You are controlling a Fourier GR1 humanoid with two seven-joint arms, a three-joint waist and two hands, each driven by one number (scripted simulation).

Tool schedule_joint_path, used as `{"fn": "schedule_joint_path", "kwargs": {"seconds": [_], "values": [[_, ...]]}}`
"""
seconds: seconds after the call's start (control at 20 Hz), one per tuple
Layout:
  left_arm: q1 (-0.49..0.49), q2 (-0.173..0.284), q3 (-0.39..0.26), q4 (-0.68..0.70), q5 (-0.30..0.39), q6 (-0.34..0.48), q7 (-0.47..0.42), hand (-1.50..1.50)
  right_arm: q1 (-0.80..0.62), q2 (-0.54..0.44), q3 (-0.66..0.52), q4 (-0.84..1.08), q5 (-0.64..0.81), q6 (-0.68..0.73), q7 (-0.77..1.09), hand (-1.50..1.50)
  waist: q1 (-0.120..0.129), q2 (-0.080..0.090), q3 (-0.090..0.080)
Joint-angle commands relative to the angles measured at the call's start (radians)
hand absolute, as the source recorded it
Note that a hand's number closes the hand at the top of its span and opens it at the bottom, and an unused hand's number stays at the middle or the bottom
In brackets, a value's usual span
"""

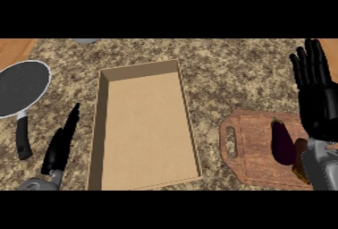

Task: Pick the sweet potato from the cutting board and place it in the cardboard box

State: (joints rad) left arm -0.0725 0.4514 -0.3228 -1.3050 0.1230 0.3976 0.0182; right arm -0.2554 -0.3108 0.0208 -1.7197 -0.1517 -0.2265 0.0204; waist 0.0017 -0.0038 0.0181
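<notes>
Nearest the viewer, the right forearm enters at the lower right; its right hand (pixel 315 96) is extended with fingers straight and spread, holding nothing. Beneath the wrist lies the sweet potato (pixel 300 156), an orange-brown form largely hidden by the forearm, on the cutting board (pixel 254 154). Just to the hand's left of it sits a dark eggplant (pixel 282 142), long axis running away from the robot, as the sweet potato's appears to. The right hand is much the nearer. The left hand (pixel 61 143), open and edge-on, rests at the lower left. Between them the cardboard box (pixel 142 125) stands open, with bare surface (pixel 224 67) around it. Beyond the left hand lies a frying pan (pixel 23 91).
</notes>
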Motion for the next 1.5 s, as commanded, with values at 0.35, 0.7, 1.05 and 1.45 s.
{"fn": "schedule_joint_path", "kwargs": {"seconds": [0.35, 0.7, 1.05, 1.45], "values": [[-0.018, 0.03, 0.054, -0.091, 0.011, -0.015, -0.014, 0.0, 0.122, -0.368, -0.035, 0.299, 0.561, -0.155, 0.084, 1.5, -0.033, 0.025, -0.039], [0.016, 0.041, 0.078, -0.177, 0.023, -0.061, 0.051, 0.0, 0.268, -0.123, -0.033, 0.128, 0.707, -0.467, 0.145, -1.5, -0.008, 0.0, -0.018], [0.045, 0.001, 0.046, -0.158, -0.008, -0.024, 0.005, 0.0, 0.301, -0.372, 0.056, 0.101, 0.933, -0.073, 0.488, -1.5, -0.015, -0.001, -0.026], [0.012, 0.019, 0.058, -0.188, -0.009, -0.039, 0.033, 0.0, 0.235, -0.416, 0.193, 0.0, 0.864, 0.474, 0.879, -1.5, 0.016, 0.005, -0.025]]}}
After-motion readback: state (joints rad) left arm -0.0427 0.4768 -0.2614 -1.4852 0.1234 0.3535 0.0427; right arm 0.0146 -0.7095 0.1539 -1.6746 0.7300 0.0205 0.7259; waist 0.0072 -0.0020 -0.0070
